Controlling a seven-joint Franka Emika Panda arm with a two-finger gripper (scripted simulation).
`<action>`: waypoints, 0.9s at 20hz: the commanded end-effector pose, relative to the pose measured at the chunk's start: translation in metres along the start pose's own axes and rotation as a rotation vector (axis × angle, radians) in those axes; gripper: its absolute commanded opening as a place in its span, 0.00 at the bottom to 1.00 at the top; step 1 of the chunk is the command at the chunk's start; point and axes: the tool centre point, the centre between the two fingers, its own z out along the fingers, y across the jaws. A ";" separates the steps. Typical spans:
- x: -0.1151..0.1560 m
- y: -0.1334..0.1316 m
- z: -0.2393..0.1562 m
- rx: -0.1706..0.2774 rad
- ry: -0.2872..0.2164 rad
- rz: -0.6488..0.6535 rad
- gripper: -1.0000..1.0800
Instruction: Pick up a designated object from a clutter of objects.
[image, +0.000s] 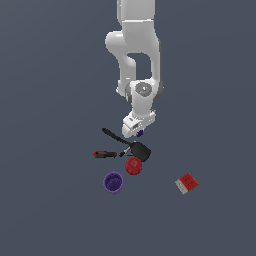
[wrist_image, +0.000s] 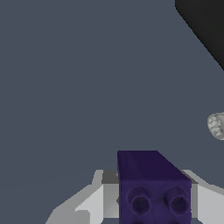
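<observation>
The designated object (image: 140, 133) is a tiny dark purple studded block, seen just under the white hand in the exterior view. In the wrist view the block (wrist_image: 153, 188) fills the space between the two pale fingers (wrist_image: 94, 199), which press against its sides. My gripper (image: 137, 129) is shut on it, a little behind the spatula. I cannot tell whether the block touches the floor. The clutter of objects lies in front of the gripper in the exterior view.
A black long-handled spatula (image: 135, 146) lies just in front of the gripper, and shows as a dark corner (wrist_image: 205, 22) in the wrist view. Around it are a red-and-black-handled tool (image: 106, 154), a round red fruit (image: 133, 165), a purple cup (image: 113, 182) and a red-white box (image: 187, 183).
</observation>
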 end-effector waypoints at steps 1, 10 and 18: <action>0.000 0.000 0.000 0.000 0.000 0.000 0.00; -0.001 0.003 -0.003 0.000 0.000 0.000 0.00; -0.009 0.025 -0.029 0.000 0.000 0.000 0.00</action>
